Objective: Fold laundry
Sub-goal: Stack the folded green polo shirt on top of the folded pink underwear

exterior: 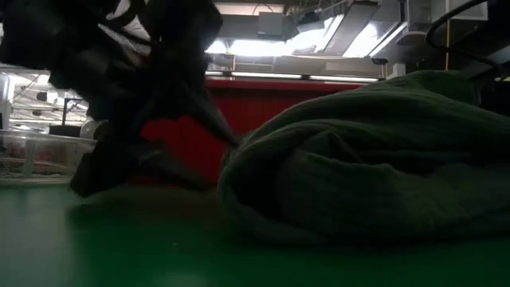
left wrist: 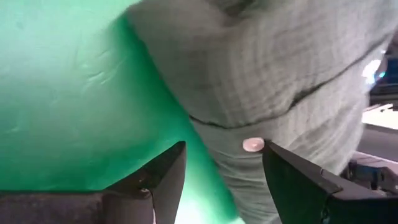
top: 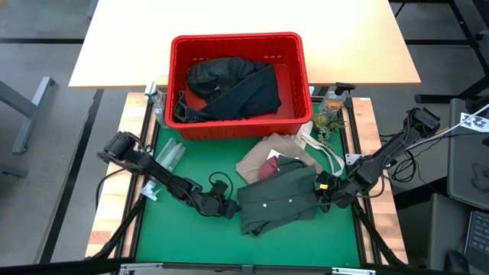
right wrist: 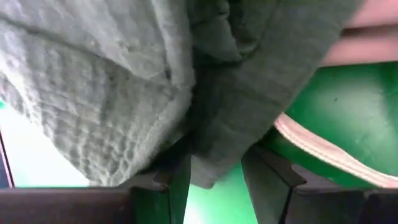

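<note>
The left gripper [left wrist: 221, 168] stands spread at the left edge of the olive-green buttoned waffle-knit shirt [top: 279, 200], holding nothing. The right gripper [right wrist: 214, 177] stands open at that shirt's right edge. The shirt lies bunched on the green table mat [top: 176, 244], partly over a tan top [top: 263, 156] and a maroon piece [top: 269, 168], in front of the red slatted plastic basket [top: 237, 44] holding dark garments [top: 229, 88].

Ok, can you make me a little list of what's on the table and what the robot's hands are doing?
mat: green mat, the work area
shirt: olive-green shirt, bunched on the mat
other clothes: tan top and maroon piece behind the shirt
basket: red basket holding dark clothes
left gripper: open, at the shirt's left edge, holding nothing
right gripper: open, at the shirt's right edge
</note>
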Controlling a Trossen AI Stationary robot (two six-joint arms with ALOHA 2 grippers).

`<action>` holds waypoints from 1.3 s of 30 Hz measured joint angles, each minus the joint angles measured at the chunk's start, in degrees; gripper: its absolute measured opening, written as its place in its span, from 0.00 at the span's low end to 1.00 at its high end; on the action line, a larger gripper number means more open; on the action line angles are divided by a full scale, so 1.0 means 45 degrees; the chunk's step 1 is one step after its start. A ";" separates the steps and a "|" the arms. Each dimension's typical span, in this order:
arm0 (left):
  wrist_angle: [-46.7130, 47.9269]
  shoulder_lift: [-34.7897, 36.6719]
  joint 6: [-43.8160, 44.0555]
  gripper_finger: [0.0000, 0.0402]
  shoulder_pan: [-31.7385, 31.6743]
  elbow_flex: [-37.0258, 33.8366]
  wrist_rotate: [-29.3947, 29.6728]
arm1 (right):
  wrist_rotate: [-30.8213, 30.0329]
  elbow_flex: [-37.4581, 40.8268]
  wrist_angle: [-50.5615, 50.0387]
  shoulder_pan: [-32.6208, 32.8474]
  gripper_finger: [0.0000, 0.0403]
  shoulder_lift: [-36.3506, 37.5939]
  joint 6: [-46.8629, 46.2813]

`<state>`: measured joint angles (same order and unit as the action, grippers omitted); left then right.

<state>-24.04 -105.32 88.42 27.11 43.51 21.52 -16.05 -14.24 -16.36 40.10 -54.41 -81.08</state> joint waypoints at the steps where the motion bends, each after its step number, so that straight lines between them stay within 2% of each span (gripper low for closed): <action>1: -0.0116 -0.0129 0.0040 0.51 0.0000 0.0003 0.0022 | -0.0009 0.0000 0.0004 0.0000 0.35 -0.0005 0.0000; 7: -0.0718 -0.0619 0.0197 0.51 -0.0093 0.0279 0.0236 | -0.0719 0.0000 0.0069 0.0000 0.35 -0.0053 0.0000; 10: -0.0713 -0.0696 -0.0510 0.51 -0.0206 0.0526 0.0291 | -0.0763 0.0000 0.0111 0.0000 0.33 -0.0063 0.0051; 13: -0.0611 -0.0725 -0.1351 0.49 -0.0436 0.0712 0.0343 | -0.0857 0.0000 0.0586 0.0000 0.28 -0.0066 0.0149; 19: -0.0432 -0.0723 -0.1412 0.44 -0.0695 0.0840 0.0067 | -0.1103 0.0000 0.1684 0.0000 0.09 -0.0063 0.1451; 22: -0.0461 -0.0723 -0.1441 0.39 -0.0695 0.0840 0.0040 | -0.1103 0.0000 0.1693 0.0000 0.02 -0.0063 0.1490; 25: -0.0503 -0.0723 -0.1446 0.31 -0.0690 0.0840 -0.0005 | -0.1057 0.0000 0.2132 0.0000 0.04 -0.0063 0.1871; 31: -0.1366 -0.0689 -0.1451 0.06 -0.0680 0.0840 -0.0667 | -0.0905 0.0000 0.4691 0.0000 0.02 -0.0049 0.3585; 39: -0.3707 -0.0674 -0.1776 0.03 -0.0675 0.0845 -0.1049 | -0.1284 0.0000 0.6764 0.0000 0.02 -0.0049 0.4848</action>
<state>-40.72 -108.36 80.43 24.08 47.31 16.80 -21.83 -14.24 14.08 40.10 -54.63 -59.26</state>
